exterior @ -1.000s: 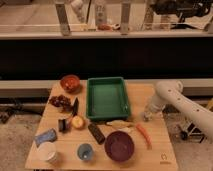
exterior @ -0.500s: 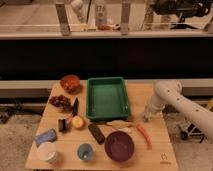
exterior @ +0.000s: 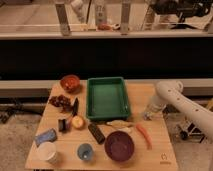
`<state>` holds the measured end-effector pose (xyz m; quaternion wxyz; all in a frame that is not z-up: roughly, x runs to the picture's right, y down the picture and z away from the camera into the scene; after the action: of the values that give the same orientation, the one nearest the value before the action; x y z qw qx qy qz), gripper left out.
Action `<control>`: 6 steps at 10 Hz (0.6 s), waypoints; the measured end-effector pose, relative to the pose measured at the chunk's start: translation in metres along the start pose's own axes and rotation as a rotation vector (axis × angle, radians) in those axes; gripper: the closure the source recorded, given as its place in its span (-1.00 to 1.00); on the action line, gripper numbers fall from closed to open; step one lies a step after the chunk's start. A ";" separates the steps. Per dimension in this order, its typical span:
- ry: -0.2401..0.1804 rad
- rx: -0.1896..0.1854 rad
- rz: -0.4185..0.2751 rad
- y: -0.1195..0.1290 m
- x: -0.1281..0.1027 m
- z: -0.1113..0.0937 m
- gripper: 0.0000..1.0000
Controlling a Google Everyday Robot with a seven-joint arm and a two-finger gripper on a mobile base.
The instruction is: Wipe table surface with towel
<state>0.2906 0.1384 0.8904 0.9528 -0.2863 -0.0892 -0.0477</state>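
Camera view does not show the towel clearly; I cannot pick it out anywhere on the table [exterior: 161,131]. If it is there, it is probably hidden under the end of the arm. The gripper [exterior: 147,116] is low at the right edge of the table, just beside the right wall of the green tray [exterior: 107,97], and I cannot tell whether it grips anything. Compared with one second ago, the arm and gripper have shifted slightly, and no object has moved. I judge from this that the wiping stroke may be running. Bare wood is mostly in the right part of the frame. The orange carrot [exterior: 144,136] and the purple bowl [exterior: 119,146] lie near, toward the lower middle, and could be pushed.
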 end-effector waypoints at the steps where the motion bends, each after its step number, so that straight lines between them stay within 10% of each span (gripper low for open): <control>1: 0.003 0.011 0.005 -0.004 0.005 0.000 1.00; 6: 0.017 0.048 -0.060 -0.023 -0.001 0.010 1.00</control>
<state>0.2852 0.1248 0.9114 0.9583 -0.2599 -0.0907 -0.0768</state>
